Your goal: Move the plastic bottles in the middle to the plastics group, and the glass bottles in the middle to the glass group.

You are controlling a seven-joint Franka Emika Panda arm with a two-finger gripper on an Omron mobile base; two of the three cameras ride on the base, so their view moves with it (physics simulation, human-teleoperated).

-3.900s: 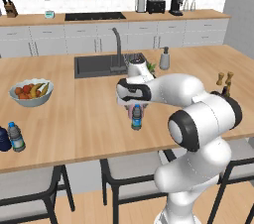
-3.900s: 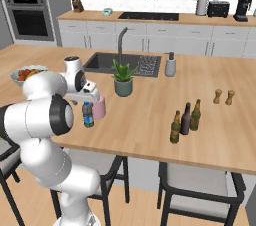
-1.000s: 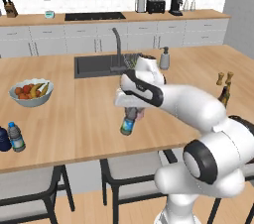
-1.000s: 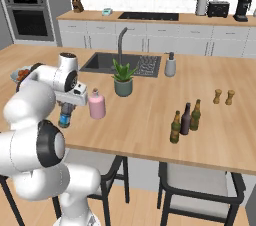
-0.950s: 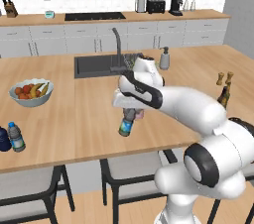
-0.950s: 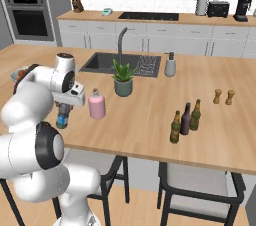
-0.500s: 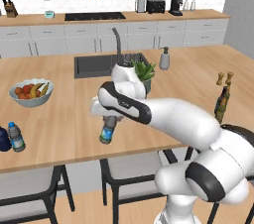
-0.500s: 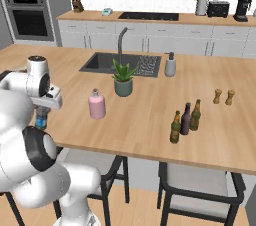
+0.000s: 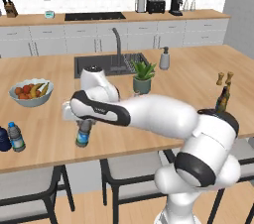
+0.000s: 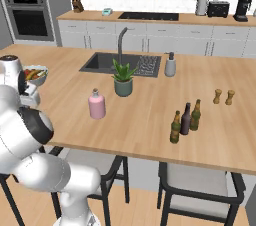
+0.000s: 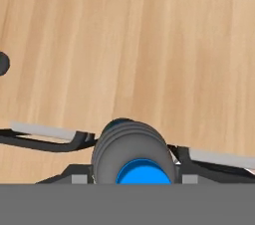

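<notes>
Water bottle in hand (image 9: 83,135): small, clear, blue cap; I have it hanging upright just over the wooden surface (image 9: 44,139), near its front edge and left of centre.
Tool (image 9: 79,119): closed on the bottle's upper part, jaws either side below the cap; in the hand view the blue cap (image 11: 143,174) sits between them.
Handling, my read: light thin plastic, probably smooth and a bit squashy, so I would keep the grip high near the stiffer shoulder and not squeeze harder. It could swing or slip if I move fast.
Plastics group (image 9: 15,137): a matching blue-labelled bottle beside a squat navy bottle (image 9: 3,139) at the far left front of the surface, well apart from my load.
Pink bottle (image 10: 96,104): standing mid-surface, grey-brown stopper, near the potted plant (image 10: 123,77); glass, so heavier and breakable, I judge.
Glass group (image 10: 185,119): dark long-necked bottles toward the right.
</notes>
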